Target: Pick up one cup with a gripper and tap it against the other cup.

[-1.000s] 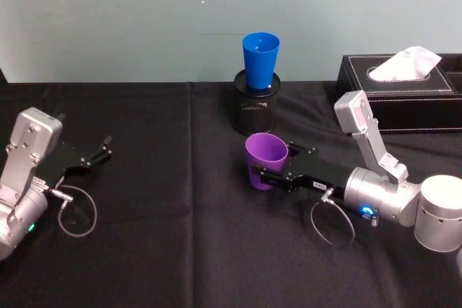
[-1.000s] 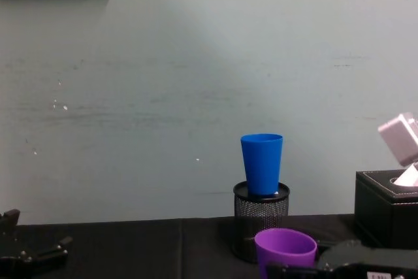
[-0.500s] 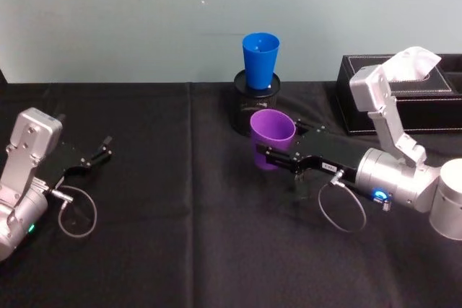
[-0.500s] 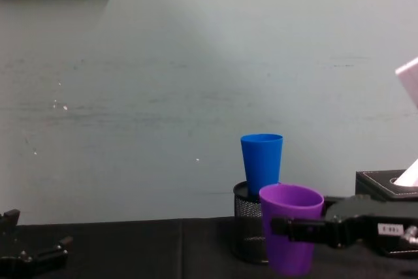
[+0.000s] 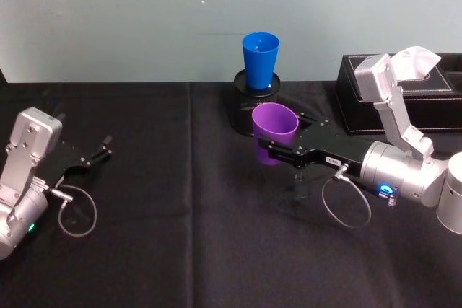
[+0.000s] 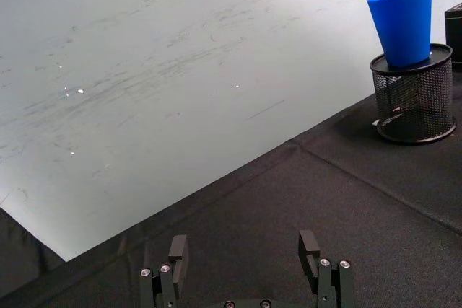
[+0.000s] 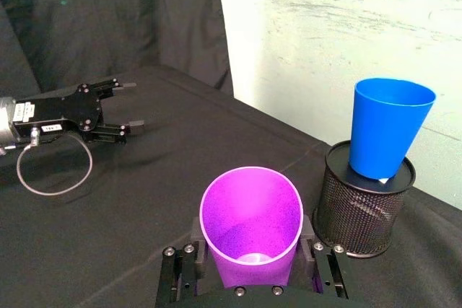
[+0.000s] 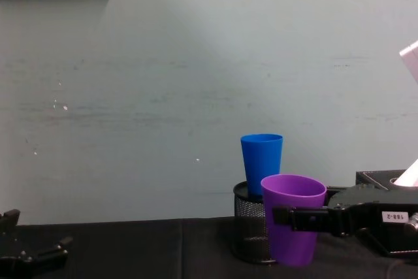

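**A:** What is made out in the head view?

**B:** The purple cup [image 5: 274, 133] is held clear of the bench [image 5: 180, 236], clamped at its sides by the right gripper [image 5: 278, 146]. The blue cup [image 5: 260, 59] is seen at 12 o'clock from it, standing on the pen holder [image 5: 242, 110], with a gap between the two cups. The left gripper [image 5: 101, 151] is parked toward the bench's 9 o'clock side.

**A:** And the left wrist view?

**B:** That gripper's fingers are shown spread wide with nothing between them. The blue cup is seen far off, upright.

**A:** The right wrist view?

**B:** The purple cup is gripped mouth up. The blue cup lies beyond it, apart.

**A:** The chest view?

**B:** The purple cup is seen in front of the holder, its rim lower than the blue one's. Contact cannot be told there.

**A:** So how far along is the task judged to be?

**B:** The pick-up is judged done. The tap is not yet made.
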Available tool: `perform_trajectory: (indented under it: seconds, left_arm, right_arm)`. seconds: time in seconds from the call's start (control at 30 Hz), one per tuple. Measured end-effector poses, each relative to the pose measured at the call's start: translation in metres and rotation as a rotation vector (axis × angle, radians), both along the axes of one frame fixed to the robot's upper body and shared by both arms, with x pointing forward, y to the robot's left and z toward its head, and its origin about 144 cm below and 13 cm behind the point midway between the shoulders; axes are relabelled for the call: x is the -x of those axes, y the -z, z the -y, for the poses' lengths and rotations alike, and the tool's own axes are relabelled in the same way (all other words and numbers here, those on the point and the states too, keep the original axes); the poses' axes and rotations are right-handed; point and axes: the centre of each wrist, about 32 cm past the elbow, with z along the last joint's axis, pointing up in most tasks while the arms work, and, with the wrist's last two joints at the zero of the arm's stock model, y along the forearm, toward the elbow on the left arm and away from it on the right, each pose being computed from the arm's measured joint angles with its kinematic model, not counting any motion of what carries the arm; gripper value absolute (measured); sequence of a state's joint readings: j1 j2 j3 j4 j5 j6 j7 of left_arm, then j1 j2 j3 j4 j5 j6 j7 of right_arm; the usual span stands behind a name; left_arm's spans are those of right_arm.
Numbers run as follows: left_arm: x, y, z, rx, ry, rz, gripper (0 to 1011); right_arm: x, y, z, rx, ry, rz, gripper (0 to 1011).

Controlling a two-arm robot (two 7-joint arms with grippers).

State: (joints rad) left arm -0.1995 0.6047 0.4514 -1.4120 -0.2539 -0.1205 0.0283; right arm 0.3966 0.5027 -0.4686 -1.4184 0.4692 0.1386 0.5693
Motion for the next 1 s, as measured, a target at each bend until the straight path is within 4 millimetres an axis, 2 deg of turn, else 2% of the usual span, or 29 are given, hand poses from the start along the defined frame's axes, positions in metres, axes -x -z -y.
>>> perform_trajectory:
  seconds: [1.0]
  left_arm:
    - [0.0,0.0,0.0,0.0,0.0,0.0,1000]
  right_arm:
    - [0.0,0.0004,-0.0004,0.003,-0.004,0.002,726]
